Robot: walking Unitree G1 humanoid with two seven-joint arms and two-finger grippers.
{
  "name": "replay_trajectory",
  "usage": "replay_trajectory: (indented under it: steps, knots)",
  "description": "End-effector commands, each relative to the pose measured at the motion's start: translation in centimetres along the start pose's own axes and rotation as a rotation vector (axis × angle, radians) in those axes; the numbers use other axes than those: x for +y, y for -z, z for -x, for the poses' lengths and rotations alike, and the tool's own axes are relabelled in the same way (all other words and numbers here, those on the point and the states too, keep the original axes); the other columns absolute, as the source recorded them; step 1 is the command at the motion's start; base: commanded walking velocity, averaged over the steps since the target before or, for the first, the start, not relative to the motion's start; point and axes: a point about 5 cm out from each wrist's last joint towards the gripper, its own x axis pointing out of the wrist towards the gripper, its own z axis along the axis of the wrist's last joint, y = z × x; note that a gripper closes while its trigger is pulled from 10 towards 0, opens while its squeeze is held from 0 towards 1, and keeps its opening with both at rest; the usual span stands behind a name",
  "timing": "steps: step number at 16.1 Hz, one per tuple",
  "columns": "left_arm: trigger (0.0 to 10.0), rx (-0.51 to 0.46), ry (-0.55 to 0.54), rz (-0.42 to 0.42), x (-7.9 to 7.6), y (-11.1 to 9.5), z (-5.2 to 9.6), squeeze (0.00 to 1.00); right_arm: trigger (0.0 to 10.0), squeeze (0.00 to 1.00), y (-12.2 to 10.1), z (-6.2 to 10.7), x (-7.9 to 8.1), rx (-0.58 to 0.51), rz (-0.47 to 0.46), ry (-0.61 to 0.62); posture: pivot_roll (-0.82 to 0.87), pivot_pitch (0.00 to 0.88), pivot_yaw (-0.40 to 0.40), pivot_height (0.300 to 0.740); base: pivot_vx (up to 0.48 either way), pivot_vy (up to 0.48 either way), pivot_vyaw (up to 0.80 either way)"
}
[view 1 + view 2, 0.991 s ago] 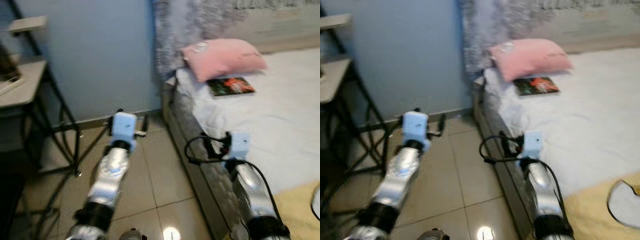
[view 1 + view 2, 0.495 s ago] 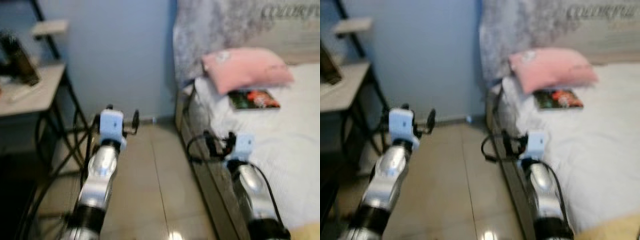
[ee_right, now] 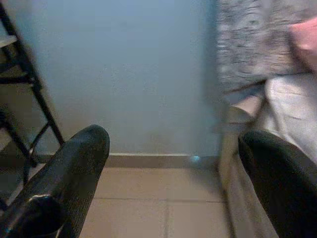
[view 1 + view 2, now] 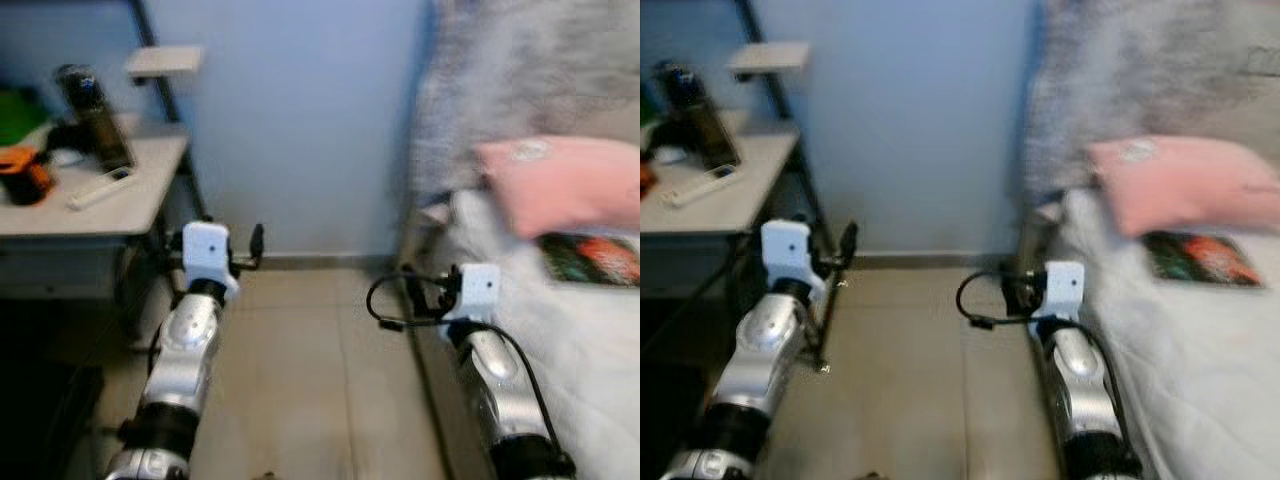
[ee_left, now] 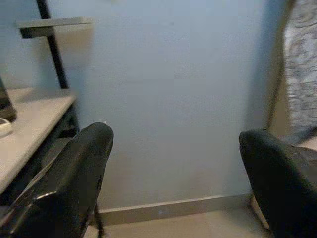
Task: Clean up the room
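A soft pink pillow [image 4: 565,195] lies at the head of the white bed [image 4: 1200,340], and a flat book with a dark red-and-green cover [image 4: 1196,259] rests just beside it on the sheet.

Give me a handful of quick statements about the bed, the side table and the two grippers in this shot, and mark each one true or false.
1. A pink pillow lies on the bed. True.
2. The book lies on the floor. False: it lies on the bed, just in front of the pillow.
3. The left gripper has its jaws wide apart with nothing between them. True.
4. The right gripper is shut on a cable. False: its jaws are apart and hold nothing.
5. A white remote lies on the table at the robot's left. True.
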Motion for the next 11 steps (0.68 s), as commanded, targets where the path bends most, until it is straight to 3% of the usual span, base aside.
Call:
replay_trajectory:
  steps: [1,3,6,7,11]
  knots:
    - [10.0,-0.022,0.049,-0.002,-0.8,-0.5,-0.6,0.0,10.0,0.0,-0.2,0.1,-1.2,0.0,0.009,0.048,0.07,0.0,0.013,0.74,0.48,0.0,0.0]
    - [10.0,-0.026,0.063,-0.007,-0.5,-0.7,-1.0,0.0,10.0,0.0,-0.4,0.0,-1.2,-0.015,0.027,0.051,0.07,0.0,0.012,0.74,0.48,0.0,0.0]
    - [10.0,-0.023,0.086,0.005,-0.1,-0.8,-1.3,0.0,10.0,0.0,-0.4,-0.1,-0.7,-0.013,0.039,0.046,0.08,0.0,0.011,0.74,0.48,0.0,-0.72]
    - [10.0,-0.021,0.084,0.013,-0.1,-0.7,-1.3,0.0,10.0,0.0,-0.3,-0.1,-0.7,-0.015,0.036,0.052,0.08,0.0,0.01,0.74,0.48,0.0,0.0]
    - [10.0,-0.018,0.139,0.036,-1.5,-0.2,-0.9,0.0,10.0,0.0,-0.4,-0.2,-0.6,-0.021,0.036,0.051,0.08,0.0,0.009,0.74,0.48,0.0,0.0]
